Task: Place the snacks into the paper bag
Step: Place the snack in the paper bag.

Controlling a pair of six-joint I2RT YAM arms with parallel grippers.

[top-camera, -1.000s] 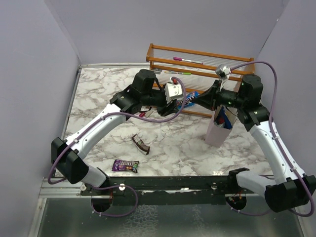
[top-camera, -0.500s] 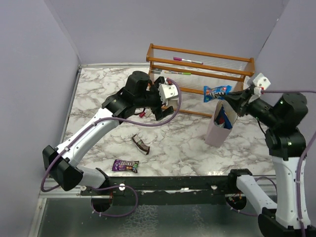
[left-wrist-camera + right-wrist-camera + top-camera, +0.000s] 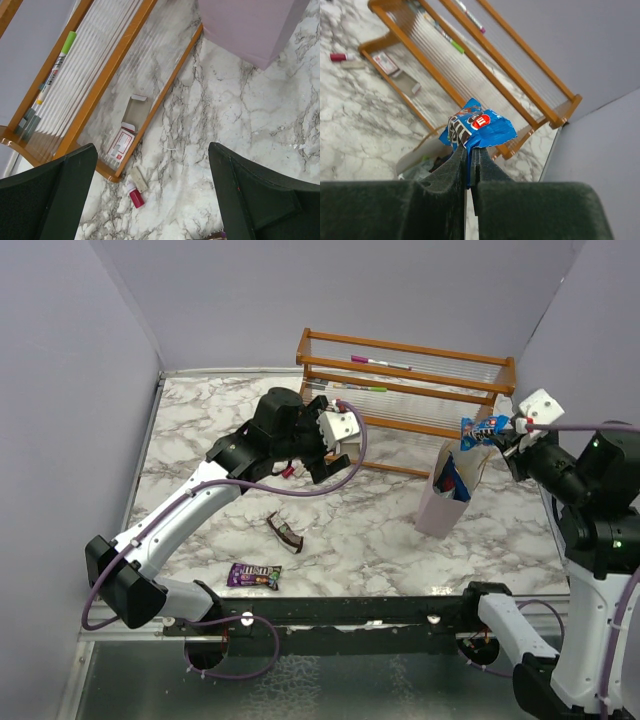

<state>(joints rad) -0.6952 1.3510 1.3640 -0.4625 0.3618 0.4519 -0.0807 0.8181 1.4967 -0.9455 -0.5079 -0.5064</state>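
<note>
Blue and glossy, an M&M's packet (image 3: 478, 429) (image 3: 478, 127) is pinched by one edge between the right gripper's (image 3: 497, 434) (image 3: 470, 152) fingertips. The jaws are pressed together on it, and most of the wrapper sticks out beyond the tips. In the top view the packet hangs in the air off the table, just above and to the right of the open mouth of the paper bag (image 3: 436, 506) (image 3: 250, 27). In the right wrist view the bag's rim shows below and to the left of the packet. The pale pinkish-lilac bag stands upright on the marble table (image 3: 200, 430), in front of the right end of the wooden rack (image 3: 405, 350) (image 3: 111, 75). Blue and red wrappers (image 3: 453, 478) show inside its mouth.

Further left, a dark brown snack (image 3: 285, 532) lies on the marble, and a purple M&M's packet (image 3: 254, 575) lies nearer the front edge. Both are well apart from the bag.

The left gripper (image 3: 322, 445) (image 3: 155, 200) hovers near the rack's left end, its jaws spread wide with nothing between them. Beneath it a tiny red piece (image 3: 287, 472) (image 3: 135, 196) lies on the table just beside the rack's corner. A green marker (image 3: 365, 389) (image 3: 62, 54) rests on one clear shelf.
</note>
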